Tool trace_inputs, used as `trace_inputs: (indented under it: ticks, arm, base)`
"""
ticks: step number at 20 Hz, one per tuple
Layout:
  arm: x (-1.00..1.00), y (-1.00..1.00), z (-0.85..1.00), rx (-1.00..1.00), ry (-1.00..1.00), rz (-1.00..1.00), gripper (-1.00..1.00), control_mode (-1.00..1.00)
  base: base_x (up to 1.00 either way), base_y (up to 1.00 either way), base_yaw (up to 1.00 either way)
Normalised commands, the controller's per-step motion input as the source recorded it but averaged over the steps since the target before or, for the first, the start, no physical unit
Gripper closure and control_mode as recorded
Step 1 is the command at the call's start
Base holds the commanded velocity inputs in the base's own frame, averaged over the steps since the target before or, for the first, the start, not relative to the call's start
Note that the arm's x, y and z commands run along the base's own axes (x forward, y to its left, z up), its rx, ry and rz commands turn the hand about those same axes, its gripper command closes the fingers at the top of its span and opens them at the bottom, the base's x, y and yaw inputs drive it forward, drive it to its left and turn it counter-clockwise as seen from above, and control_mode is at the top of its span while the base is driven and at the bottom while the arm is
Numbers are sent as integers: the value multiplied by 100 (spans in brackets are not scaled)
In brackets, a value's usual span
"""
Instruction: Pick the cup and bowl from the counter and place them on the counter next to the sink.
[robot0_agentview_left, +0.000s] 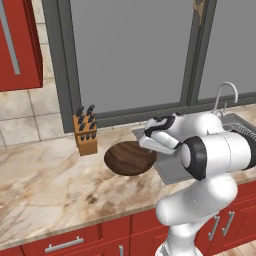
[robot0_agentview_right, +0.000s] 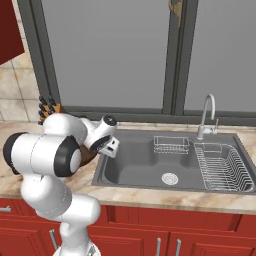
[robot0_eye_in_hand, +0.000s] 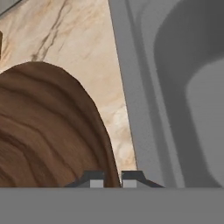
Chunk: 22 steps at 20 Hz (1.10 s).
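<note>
Hand view puts the gripper at the bowl rim, its fingertips close together with the rim edge between them (we judge it clamped on the bowl). We find the bowl on the counter, just left of the sink. Risk: a thin rim pinch may let the wide bowl tip or slide toward the basin on release. Count: one bowl, one sink, one knife block.

No writing, label, brand, number or sign can be read anywhere in these pictures; every surface that shows is plain or patterned and carries no lettering.
</note>
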Motion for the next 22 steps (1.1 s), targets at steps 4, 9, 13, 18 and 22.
trace_inputs:
  ticks: [4,9,13,18,22]
  arm:
    - [0,0,-22,-2,0,-13,100,-100]
    - [0,0,-9,-1,0,-10,100,-100]
    - [0,0,0,0,0,0,-100,-100]
    - [-1,0,0,0,0,0,-100,-100]
    - [-34,0,17,0,0,0,-100,-100]
  base:
    - [0,0,0]
    - [0,0,0]
    - [0,0,0]
    - [0,0,0]
    - [0,0,0]
